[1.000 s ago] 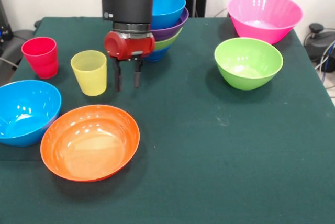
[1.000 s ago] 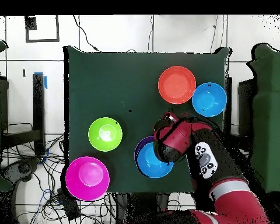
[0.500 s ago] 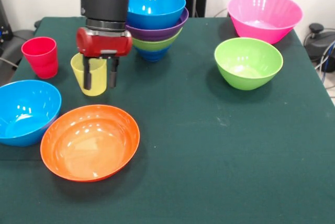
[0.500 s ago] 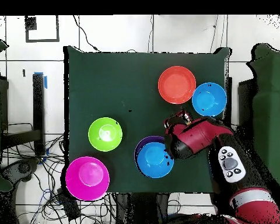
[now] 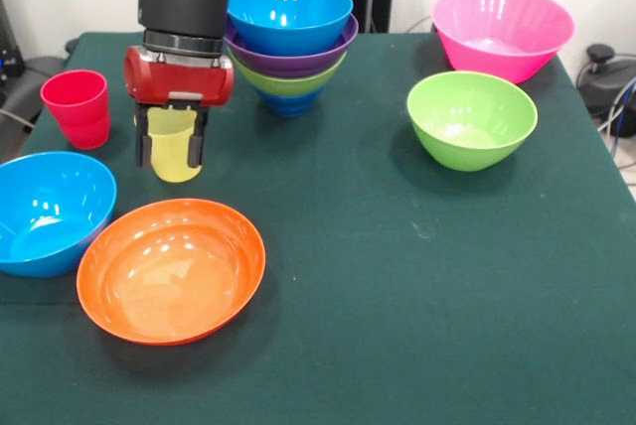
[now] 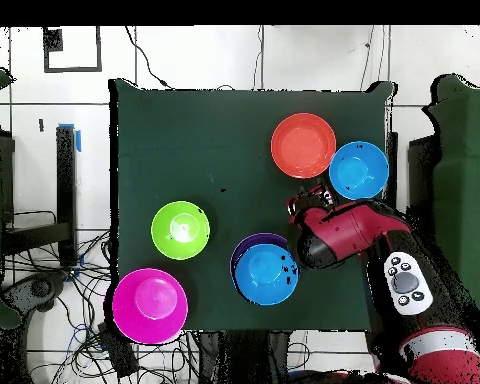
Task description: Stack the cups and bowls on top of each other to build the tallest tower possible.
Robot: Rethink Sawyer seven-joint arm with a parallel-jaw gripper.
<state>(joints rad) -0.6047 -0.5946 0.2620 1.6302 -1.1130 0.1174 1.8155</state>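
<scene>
Gripper (image 5: 171, 151): shifted left from beside the tower (image 5: 289, 43), now in front of the yellow cup (image 5: 174, 145); jaws apart, not yet clamped. Grasp is not yet imminent.

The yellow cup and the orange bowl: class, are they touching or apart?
Apart. The front view shows a strip of green cloth between the yellow cup and the orange bowl rim.

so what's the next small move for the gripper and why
Probably bring the fingers around the yellow cup. The gripper is open, with both fingers in front of the upright cup, which stands on the table beside the tower.
</scene>
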